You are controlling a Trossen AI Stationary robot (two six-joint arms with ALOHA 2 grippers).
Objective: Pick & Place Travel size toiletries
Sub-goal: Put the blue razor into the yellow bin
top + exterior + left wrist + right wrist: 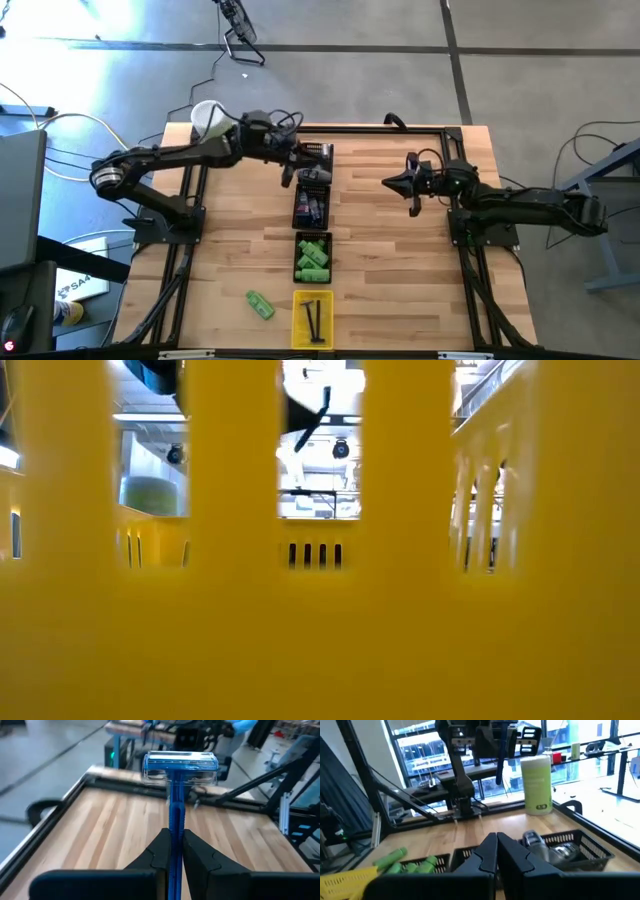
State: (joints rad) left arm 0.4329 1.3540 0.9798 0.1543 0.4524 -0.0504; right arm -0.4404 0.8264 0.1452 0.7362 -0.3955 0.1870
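A pale wooden counter is carrying a row of trays, with glass-walled workshop space behind. The left gripper is pinching a blue razor by its thin handle above the far black tray. It looks light, stiff and slick, so gripping mid-handle suits it. The right gripper is waiting empty and fully closed beside the trays.

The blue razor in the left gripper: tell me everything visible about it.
The razor is a disposable type of translucent blue plastic: a slim straight handle ending in a wide crosswise head under a clear cover. The left gripper is shut on the handle, the head sticking out beyond the fingertips. It is held in the air above the wooden table, touching nothing but the fingers.
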